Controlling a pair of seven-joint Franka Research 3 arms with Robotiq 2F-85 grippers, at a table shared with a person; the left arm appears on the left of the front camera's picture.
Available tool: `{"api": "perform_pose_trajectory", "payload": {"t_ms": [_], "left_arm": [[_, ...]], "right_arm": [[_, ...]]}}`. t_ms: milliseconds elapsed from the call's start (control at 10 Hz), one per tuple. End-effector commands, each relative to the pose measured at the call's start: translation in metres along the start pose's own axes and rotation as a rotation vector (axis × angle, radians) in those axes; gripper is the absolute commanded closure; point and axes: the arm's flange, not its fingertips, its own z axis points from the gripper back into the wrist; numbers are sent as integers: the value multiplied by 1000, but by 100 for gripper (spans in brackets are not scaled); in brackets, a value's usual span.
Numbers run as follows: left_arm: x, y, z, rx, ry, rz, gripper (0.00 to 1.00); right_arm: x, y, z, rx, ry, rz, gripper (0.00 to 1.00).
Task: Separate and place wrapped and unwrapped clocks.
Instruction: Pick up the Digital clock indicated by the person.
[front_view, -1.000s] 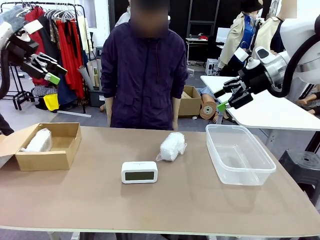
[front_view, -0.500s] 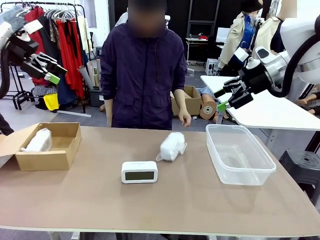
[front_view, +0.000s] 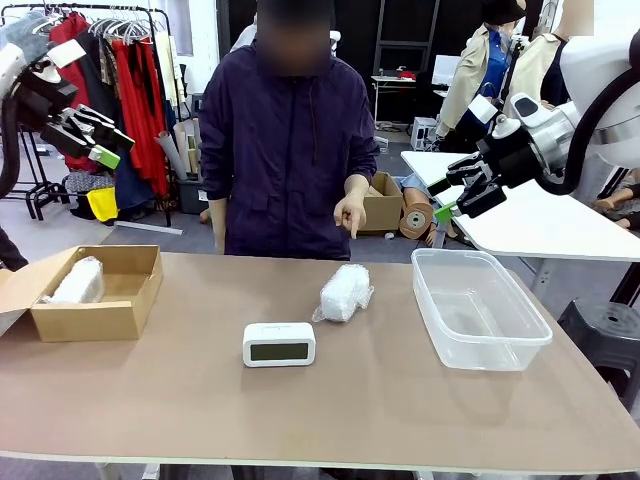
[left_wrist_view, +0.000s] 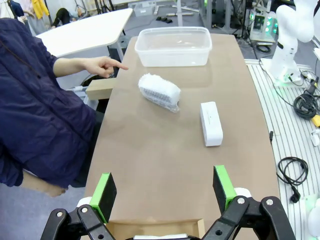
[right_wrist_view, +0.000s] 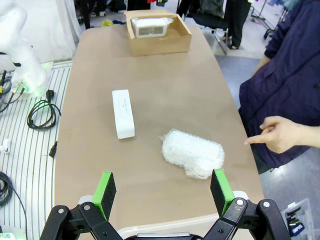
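judging from how things lie, the sort is partway done: one wrapped bundle (front_view: 78, 282) lies in the cardboard box (front_view: 95, 318) at the table's (front_view: 350, 420) left end. the second wrapped bundle (front_view: 345, 292) sits mid-table near the unwrapped clock (front_view: 279, 344), not touching it, and the clear tub (front_view: 432, 300) on the right holds nothing. the person's hand (front_view: 350, 213) points a finger down toward the loose bundle, likely the next pick, bound for the box. left jaws and right jaws hang high above the table, both spread wide, holding nothing. the bundle is lumpy translucent white bubble wrap; the clock is smooth white with a dark grey display.
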Motion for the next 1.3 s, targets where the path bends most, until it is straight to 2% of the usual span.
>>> {"api": "perform_pose_trajectory", "payload": {"t_ms": [0, 1200], "left_arm": [[1, -3, 1, -3, 4, -15, 0], [1, -3, 1, -3, 4, -15, 0]], "right_arm": [[2, 0, 1, 0, -10, 4, 0], [0, 0, 0, 0, 0, 0, 0]]}}
